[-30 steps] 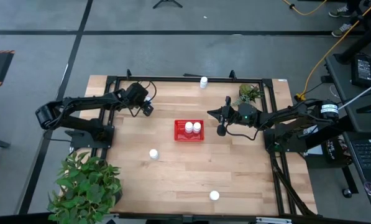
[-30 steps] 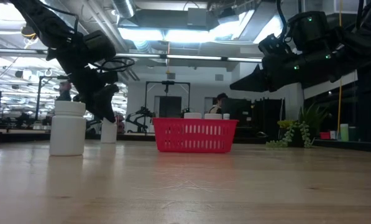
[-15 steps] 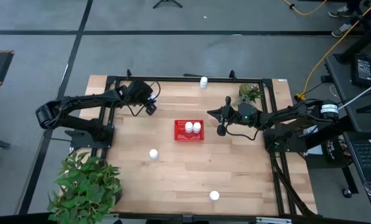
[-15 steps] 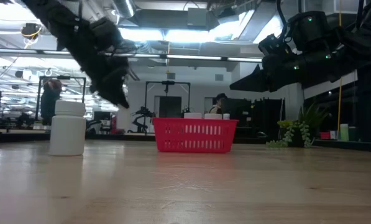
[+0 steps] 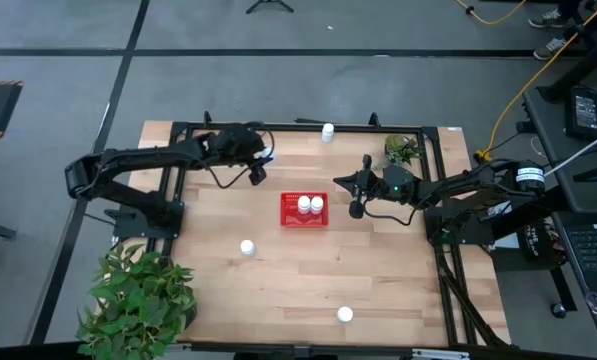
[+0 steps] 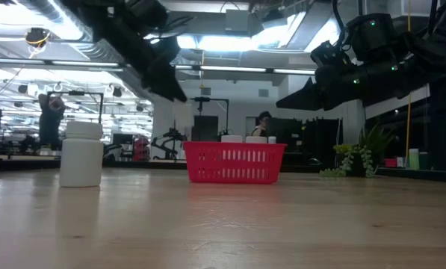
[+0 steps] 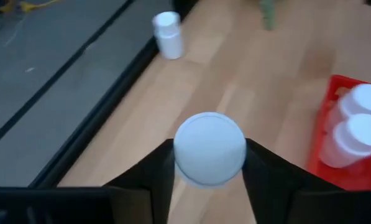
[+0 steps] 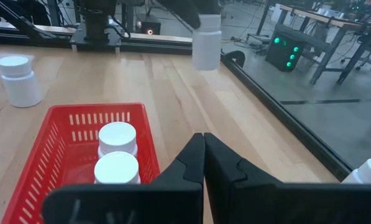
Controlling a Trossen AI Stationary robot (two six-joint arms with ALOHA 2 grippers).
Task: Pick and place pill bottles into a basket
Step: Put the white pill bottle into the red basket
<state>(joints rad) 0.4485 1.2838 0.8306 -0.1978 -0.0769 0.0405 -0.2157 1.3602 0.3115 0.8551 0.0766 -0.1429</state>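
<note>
My left gripper (image 5: 259,167) is shut on a white pill bottle (image 7: 209,148) in the air, between the table's far left and the red basket (image 5: 305,210). The basket holds two bottles (image 8: 117,152). My right gripper (image 5: 356,197) is shut and empty, hovering just right of the basket. Three more bottles stand on their bases on the table: one at the far edge (image 5: 327,131), one at the near left (image 5: 247,247), one near the front edge (image 5: 345,314). My left gripper pinches the bottle between its two fingers (image 7: 153,177), one on each side of the bottle just under the cap's rim (image 7: 179,158). The fingers come from above at a slant. The bottle stands upright and hangs clear of the table, as the right wrist view (image 8: 207,40) shows.
A small green plant (image 5: 402,150) stands at the far right corner and a large leafy plant (image 5: 138,300) at the near left corner. A black frame (image 5: 298,127) runs along the table's edges. Bare wood lies in front of the basket.
My left gripper has risen and gone toward the table's right, toward the basket, carrying the bottle. The bottle stood on the table a second ago and is now lifted clear.
</note>
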